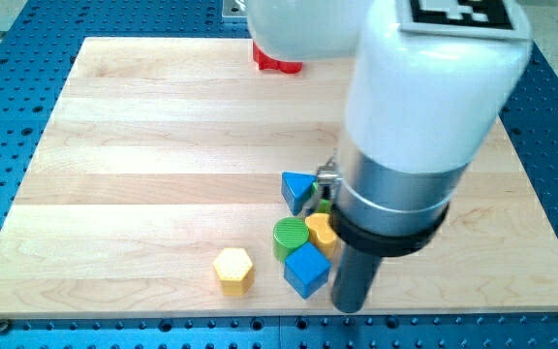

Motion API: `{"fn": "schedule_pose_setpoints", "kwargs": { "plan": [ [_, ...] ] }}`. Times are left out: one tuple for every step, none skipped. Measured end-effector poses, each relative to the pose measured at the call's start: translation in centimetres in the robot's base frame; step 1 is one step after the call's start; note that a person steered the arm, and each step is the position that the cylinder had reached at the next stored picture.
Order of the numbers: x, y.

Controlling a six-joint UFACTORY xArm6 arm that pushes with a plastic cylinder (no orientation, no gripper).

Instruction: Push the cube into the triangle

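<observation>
A blue cube (306,270) lies near the view's bottom, just left of my rod. A blue triangle (297,189) lies above it, near the arm's grey body. Between them sit a green cylinder (290,236) and a yellow block (321,231), partly hidden by the arm. My tip (349,307) rests on the board right beside the cube's right side, close to it or touching; I cannot tell which.
A yellow hexagon (232,269) lies left of the cube. A red block (276,60) sits at the view's top, partly hidden by the white arm. A small green piece (324,206) peeks out beside the triangle. The board's bottom edge (260,316) is close.
</observation>
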State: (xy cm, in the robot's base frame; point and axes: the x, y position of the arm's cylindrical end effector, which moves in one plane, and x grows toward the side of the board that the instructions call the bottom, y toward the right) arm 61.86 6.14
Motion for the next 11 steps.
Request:
{"fn": "schedule_pose_setpoints", "kwargs": {
  "plan": [
    [-0.3, -2.2],
    [-4.3, -5.6],
    [-8.9, -9.4],
    [-10.8, -12.2],
    [-11.9, -18.5],
    [-14.5, -20.7],
    [-15.0, -16.7],
    [-13.8, -12.0],
    [-12.9, -9.2],
    [-11.4, -7.8],
    [-7.8, -6.5]
  ]
}}
